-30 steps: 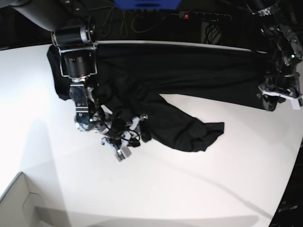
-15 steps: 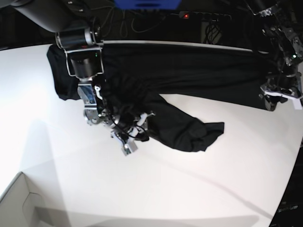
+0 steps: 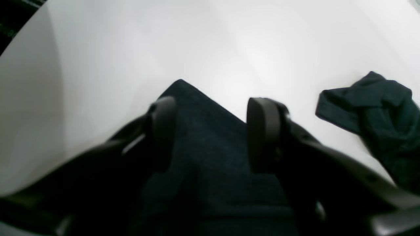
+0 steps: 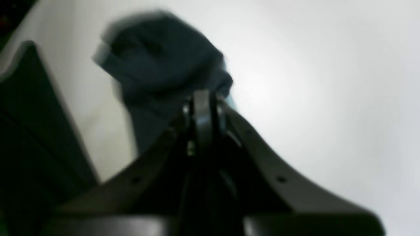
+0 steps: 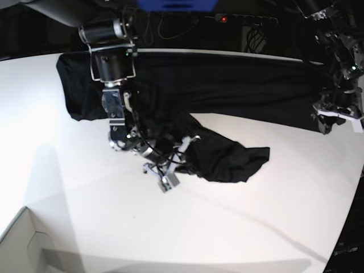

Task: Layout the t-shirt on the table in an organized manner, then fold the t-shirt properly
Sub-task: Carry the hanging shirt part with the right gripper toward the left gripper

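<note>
While one black t-shirt (image 5: 216, 91) lies along the table's (image 5: 239, 227) upper edge with a crumpled flap mid-frame, your right gripper (image 5: 165, 173) is pressed shut, apparently pinching that flap. Your left gripper (image 3: 210, 134) stands spread over a corner. Soft, thin cloth: grab hems and corners.

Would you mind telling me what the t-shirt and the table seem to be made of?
The t-shirt looks like thin, soft matte black fabric, likely cotton knit: it bunches and wrinkles. The table looks like smooth white laminate or plastic with a faint sheen; the exact material is unclear.
</note>
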You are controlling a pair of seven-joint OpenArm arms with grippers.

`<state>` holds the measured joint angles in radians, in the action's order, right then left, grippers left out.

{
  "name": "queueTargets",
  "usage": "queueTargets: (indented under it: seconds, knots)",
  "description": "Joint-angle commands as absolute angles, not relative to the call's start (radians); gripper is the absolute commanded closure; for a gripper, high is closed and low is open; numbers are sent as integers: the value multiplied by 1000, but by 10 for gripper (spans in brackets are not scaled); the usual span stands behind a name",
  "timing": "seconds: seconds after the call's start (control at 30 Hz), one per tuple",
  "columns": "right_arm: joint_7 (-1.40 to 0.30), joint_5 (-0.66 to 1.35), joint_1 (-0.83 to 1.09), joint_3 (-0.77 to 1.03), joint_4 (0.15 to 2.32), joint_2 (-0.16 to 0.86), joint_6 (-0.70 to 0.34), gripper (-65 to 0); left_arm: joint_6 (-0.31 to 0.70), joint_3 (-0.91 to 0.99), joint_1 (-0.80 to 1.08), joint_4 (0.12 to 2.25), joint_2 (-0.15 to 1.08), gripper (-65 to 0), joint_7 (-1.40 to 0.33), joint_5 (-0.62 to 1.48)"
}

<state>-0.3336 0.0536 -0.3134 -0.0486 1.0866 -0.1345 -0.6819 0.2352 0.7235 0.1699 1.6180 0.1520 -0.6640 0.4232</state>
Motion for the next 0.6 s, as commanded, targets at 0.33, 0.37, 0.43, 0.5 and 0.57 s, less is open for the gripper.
queueTargets:
  seconds: [0.33, 0.37, 0.43, 0.5, 0.57]
  knots:
    - [-429, 79, 30, -308, 1669, -156, -698, 0, 239, 727, 134, 1636, 231, -336, -642, 435]
    - [-429, 79, 61, -329, 1684, -156, -698, 0, 239, 727, 133, 1638, 231, -336, -642, 435]
    - [-427, 79, 96, -363, 1695, -156, -698, 0, 239, 727, 117, 1638, 231, -336, -642, 435]
    - [-427, 79, 128, -395, 1699, -154, -698, 0, 239, 727, 104, 1633, 229, -336, -642, 435]
    - [-427, 79, 153, -427, 1701, -154, -698, 0, 239, 727, 99, 1629, 229, -336, -642, 435]
